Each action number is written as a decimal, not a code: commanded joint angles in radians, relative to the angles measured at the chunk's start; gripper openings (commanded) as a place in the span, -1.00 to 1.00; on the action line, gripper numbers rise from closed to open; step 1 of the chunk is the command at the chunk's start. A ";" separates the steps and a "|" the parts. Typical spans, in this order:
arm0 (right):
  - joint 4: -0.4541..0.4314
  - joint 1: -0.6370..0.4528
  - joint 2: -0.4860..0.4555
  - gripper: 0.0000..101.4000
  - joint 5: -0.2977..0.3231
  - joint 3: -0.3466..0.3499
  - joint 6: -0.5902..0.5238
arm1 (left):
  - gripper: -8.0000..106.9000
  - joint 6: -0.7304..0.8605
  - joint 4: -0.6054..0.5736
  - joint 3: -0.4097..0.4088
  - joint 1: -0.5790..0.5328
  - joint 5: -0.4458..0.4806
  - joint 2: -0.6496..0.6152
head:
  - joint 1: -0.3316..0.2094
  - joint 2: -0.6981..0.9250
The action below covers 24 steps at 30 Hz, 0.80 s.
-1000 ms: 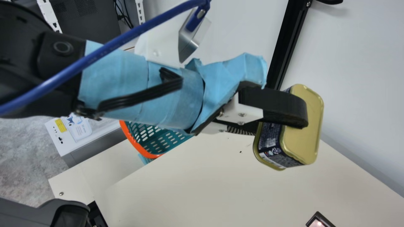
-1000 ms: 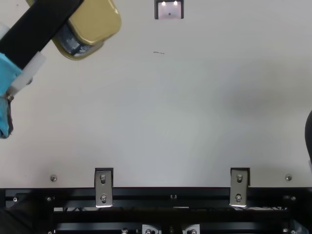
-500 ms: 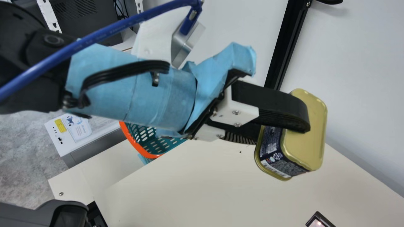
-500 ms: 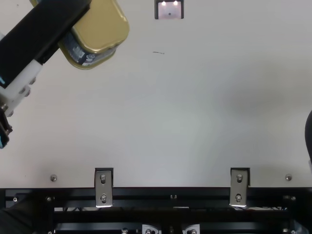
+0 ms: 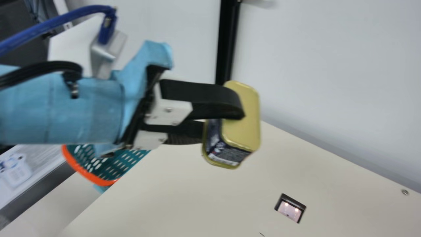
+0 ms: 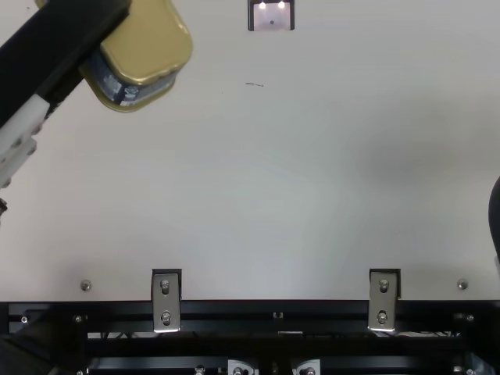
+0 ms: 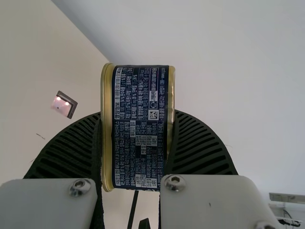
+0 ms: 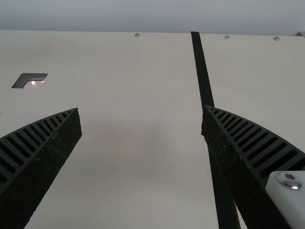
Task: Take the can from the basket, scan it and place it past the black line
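Observation:
My left gripper is shut on the gold-and-navy can, held above the table left of the scanner window. In the top view the can hangs at the upper left. In the left wrist view the left gripper pinches the can, whose printed side faces the camera. The teal basket with an orange rim is partly hidden behind the left arm. My right gripper stands open over the table, its one finger overlapping the black line.
The scanner window is set in the tabletop, its lights lit. A grey wall rises along the far edge of the table. Metal brackets line the near edge. A dark part stands at the top view's right edge.
The main camera has turned, bringing the whole scanner window into view. In the top view the can and left gripper shifted slightly right, then back left. The grip on the can is unchanged.

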 commanded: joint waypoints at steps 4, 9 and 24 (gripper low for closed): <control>0.000 0.000 0.000 1.00 0.000 0.000 0.000 | -0.68 0.009 -0.004 0.003 0.012 0.005 -0.001 | -0.032 -0.080; 0.000 0.000 0.000 1.00 0.000 0.000 0.000 | -0.68 0.013 -0.004 0.004 0.020 0.006 -0.001 | -0.032 -0.157; 0.000 0.000 0.000 1.00 0.000 0.000 0.000 | -0.68 0.030 -0.016 0.002 0.036 0.005 0.006 | -0.032 -0.377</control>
